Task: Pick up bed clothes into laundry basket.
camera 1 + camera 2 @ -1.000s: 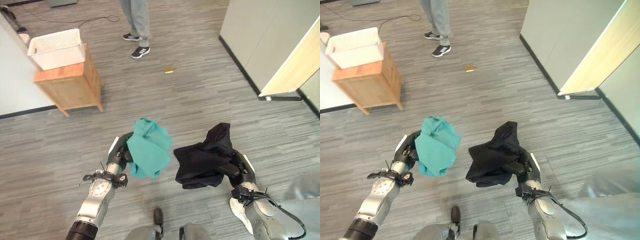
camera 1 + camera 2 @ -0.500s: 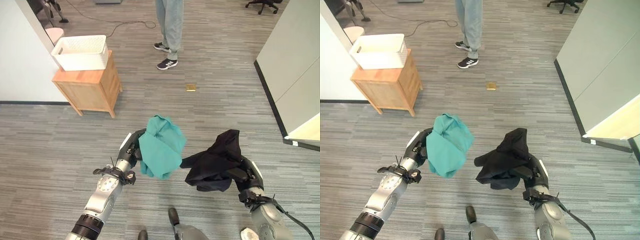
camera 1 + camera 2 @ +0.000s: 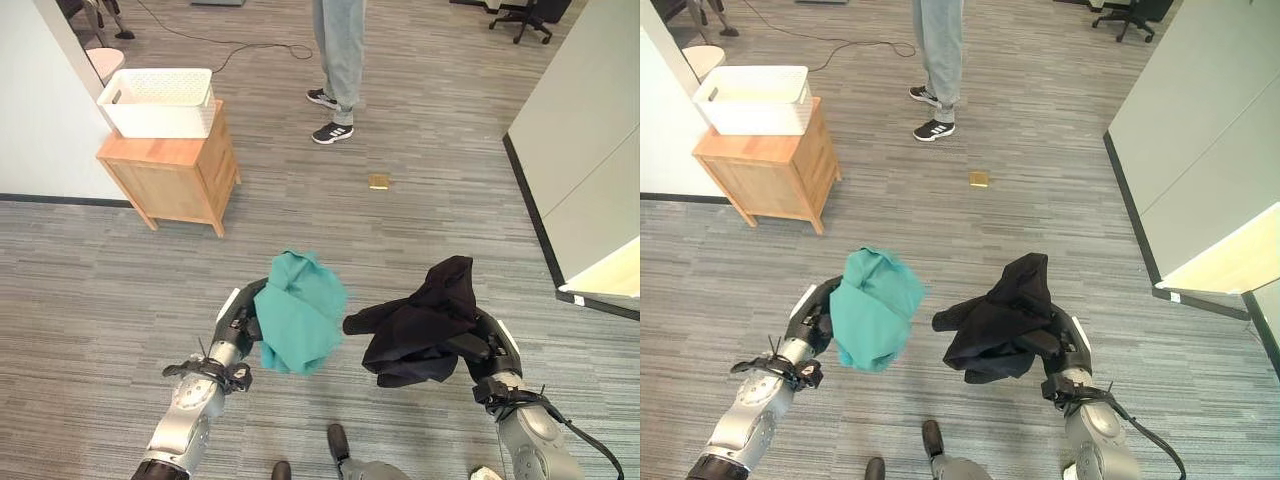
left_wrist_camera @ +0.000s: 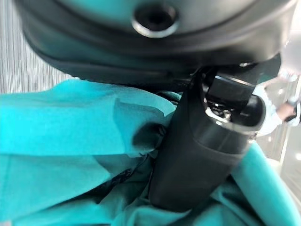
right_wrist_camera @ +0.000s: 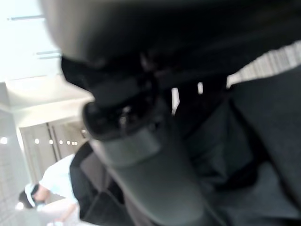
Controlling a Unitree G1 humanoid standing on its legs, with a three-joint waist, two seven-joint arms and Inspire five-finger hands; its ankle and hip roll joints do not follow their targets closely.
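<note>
From the head views both garments hang above the grey floor (image 3: 120,300), well short of the white basket (image 3: 158,102) on the wooden cabinet (image 3: 172,180); a person (image 3: 338,60) stands beyond. The left wrist view adds what those miss: the left hand (image 3: 238,325) has its thumb (image 4: 197,150) pressed into the teal cloth (image 3: 298,312), which bunches in soft folds around it. The right hand (image 3: 482,345) has its fingers curled on the black cloth (image 3: 420,320), a crumpled heap with one peak sticking up and a corner trailing toward the teal one.
</note>
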